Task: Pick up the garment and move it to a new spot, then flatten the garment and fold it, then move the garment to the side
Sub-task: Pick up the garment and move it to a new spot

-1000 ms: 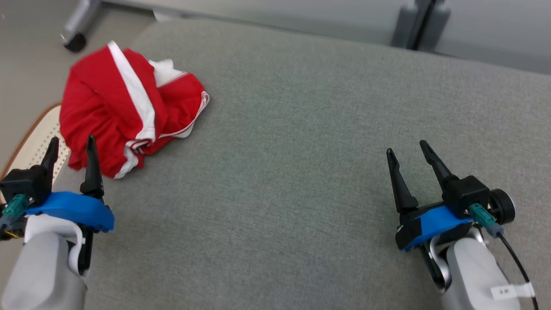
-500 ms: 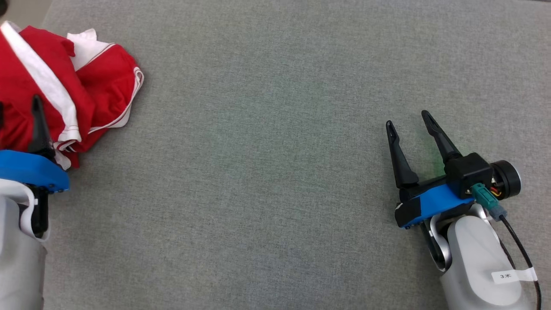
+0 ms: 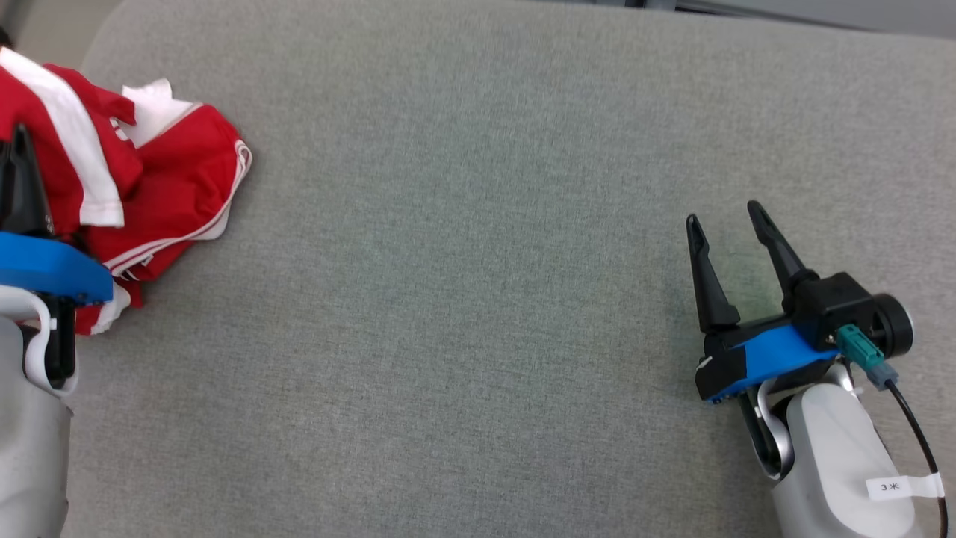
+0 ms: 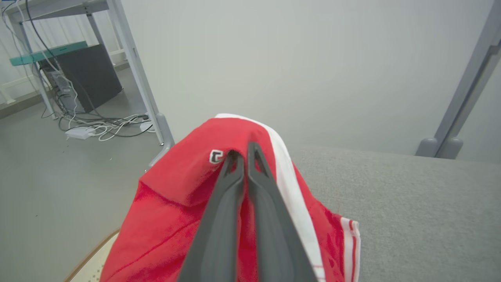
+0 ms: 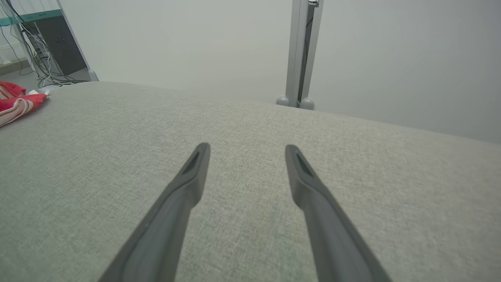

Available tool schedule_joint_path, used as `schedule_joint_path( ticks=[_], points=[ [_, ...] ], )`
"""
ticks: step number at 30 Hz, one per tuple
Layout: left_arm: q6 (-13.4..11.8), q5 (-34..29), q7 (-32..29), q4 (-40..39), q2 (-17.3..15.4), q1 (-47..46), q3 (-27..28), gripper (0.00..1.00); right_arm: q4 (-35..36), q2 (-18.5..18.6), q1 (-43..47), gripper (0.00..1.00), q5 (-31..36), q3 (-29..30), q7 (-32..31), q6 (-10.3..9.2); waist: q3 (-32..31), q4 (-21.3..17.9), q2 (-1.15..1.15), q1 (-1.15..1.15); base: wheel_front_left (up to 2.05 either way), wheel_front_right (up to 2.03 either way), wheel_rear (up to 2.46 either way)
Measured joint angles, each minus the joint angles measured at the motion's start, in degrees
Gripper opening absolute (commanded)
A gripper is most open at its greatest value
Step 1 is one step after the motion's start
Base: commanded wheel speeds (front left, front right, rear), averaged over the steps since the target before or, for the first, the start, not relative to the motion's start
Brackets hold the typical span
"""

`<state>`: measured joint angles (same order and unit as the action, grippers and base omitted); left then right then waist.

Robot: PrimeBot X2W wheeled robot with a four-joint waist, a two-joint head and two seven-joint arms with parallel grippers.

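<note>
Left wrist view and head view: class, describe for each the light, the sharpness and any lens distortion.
Head view: soft, even light, hardly a shadow beneath the right gripper, and the garment is crisp. Left wrist view: the table leg and grey post lean outward, a wide-lens effect; the left gripper, shut on the garment, blurs toward the lens.

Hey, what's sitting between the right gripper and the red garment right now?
Nothing: in the head view, just bare grey cushion separates the right gripper from the garment.
</note>
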<state>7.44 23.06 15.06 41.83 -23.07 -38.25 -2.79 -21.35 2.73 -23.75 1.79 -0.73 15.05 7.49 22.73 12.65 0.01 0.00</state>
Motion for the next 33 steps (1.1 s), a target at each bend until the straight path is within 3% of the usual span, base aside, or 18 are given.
schedule_joint_path(
  ticks=[6,13,22,33],
  points=[
    [0.00,-0.87,0.00,-8.51,-0.38,0.31,-1.42,0.00,-0.20,0.00,1.71,1.00,-2.76,-0.49,0.00,0.00,-3.94,-0.98,-0.01,0.00,0.00,0.00,0.00],
    [0.00,-0.96,0.00,-17.12,1.15,0.60,-6.41,0.00,-0.26,0.01,4.69,1.00,-5.36,-1.34,0.00,0.00,-7.98,-4.77,-0.02,-0.01,0.00,0.00,0.00],
    [0.00,-1.44,0.00,-24.81,6.35,4.99,-13.57,0.00,0.77,-0.04,7.86,1.00,-7.10,-2.56,-0.01,0.00,-10.27,-14.09,-0.02,-0.01,0.00,0.00,0.00],
    [0.00,-1.97,0.00,-26.64,13.01,8.61,-23.16,0.00,2.76,0.07,9.86,1.00,-7.77,-2.69,0.00,0.00,-10.42,-26.17,-0.02,0.00,0.00,0.00,0.00]
  ],
)
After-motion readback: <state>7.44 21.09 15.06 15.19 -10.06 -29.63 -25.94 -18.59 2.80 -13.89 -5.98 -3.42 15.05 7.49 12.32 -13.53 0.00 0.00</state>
